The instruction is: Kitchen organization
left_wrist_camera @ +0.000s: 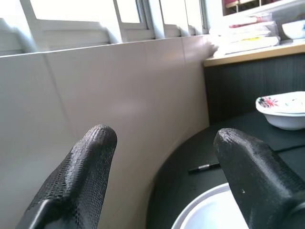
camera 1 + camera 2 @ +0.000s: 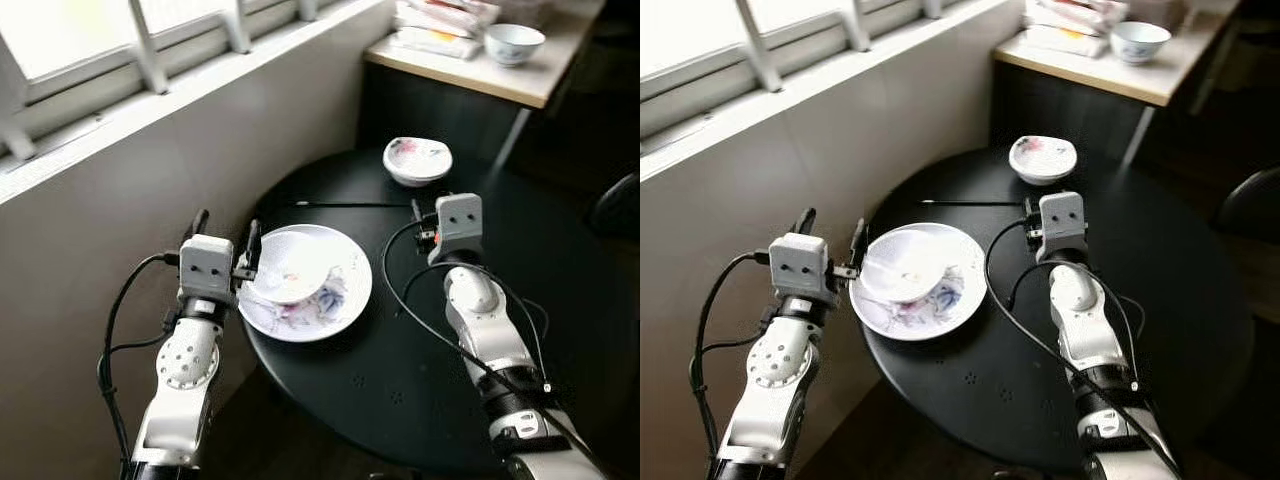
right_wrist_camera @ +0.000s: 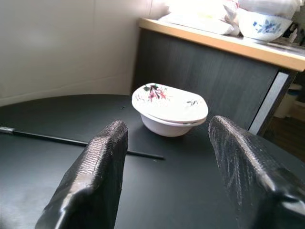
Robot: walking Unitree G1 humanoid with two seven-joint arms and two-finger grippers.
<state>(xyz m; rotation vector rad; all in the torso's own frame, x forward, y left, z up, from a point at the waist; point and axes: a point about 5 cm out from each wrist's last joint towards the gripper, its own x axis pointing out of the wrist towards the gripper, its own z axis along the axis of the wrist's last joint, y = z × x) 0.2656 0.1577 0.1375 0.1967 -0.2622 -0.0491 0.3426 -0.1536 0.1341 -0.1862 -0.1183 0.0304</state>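
On the round black tabletop (image 2: pixel 520 330), at 9 o'clock: a large white floral plate (image 2: pixel 345 300) carrying a smaller white dish (image 2: pixel 290 268), tilted. At 12 o'clock: a small white bowl with pink flowers (image 3: pixel 169 110), with a thin black chopstick (image 2: pixel 350 205) just before it. Left pincer (image 2: pixel 225 235) spread at the plates' rim; right pincer (image 3: pixel 167 157) spread, aimed at the bowl, apart from it. On the pale wooden counter (image 2: pixel 500 80) beyond: a blue-patterned bowl (image 2: pixel 513 42). No readable writing.

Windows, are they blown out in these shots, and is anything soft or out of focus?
Both eye views: the window is overexposed white, while the black table stays dark but readable. Left wrist view: panes are washed out, and the near black fingers look soft. Right wrist view: the flowered bowl is sharp, and the packets on the counter glare white.
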